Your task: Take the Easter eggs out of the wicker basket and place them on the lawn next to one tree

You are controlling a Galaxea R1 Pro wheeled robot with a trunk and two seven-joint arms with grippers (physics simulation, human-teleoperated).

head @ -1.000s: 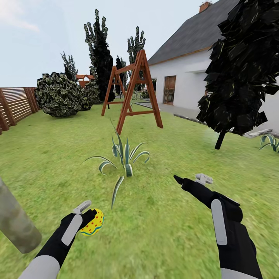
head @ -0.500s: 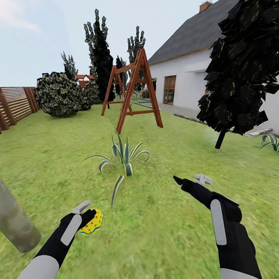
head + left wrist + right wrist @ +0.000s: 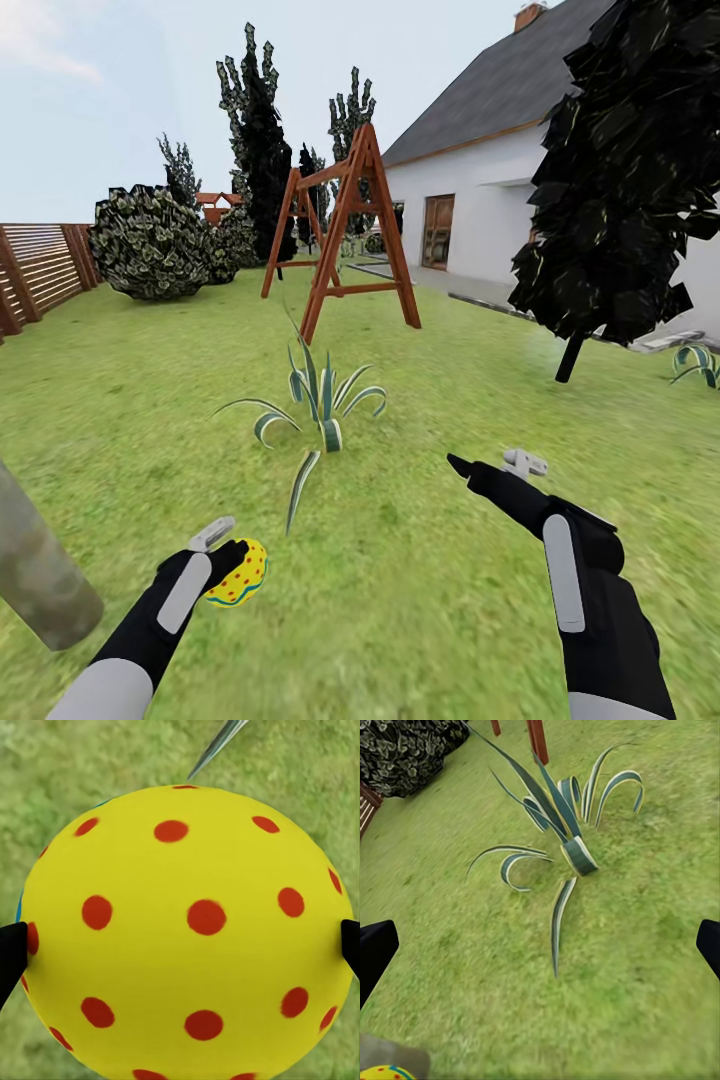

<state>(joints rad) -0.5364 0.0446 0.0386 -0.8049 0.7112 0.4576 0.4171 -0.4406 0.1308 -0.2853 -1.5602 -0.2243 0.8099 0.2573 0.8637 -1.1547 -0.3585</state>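
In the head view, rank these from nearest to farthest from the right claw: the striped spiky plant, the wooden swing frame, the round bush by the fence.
1. The striped spiky plant, on the lawn just ahead and left of the open right claw.
2. The wooden swing frame, farther back, mid-garden.
3. The round bush, far left, beside the fence.

Striped-leaf plant (image 3: pixel 574 847) on lawn (image 3: pixel 645 967); fingers (image 3: pixel 373 952) spread at edges.
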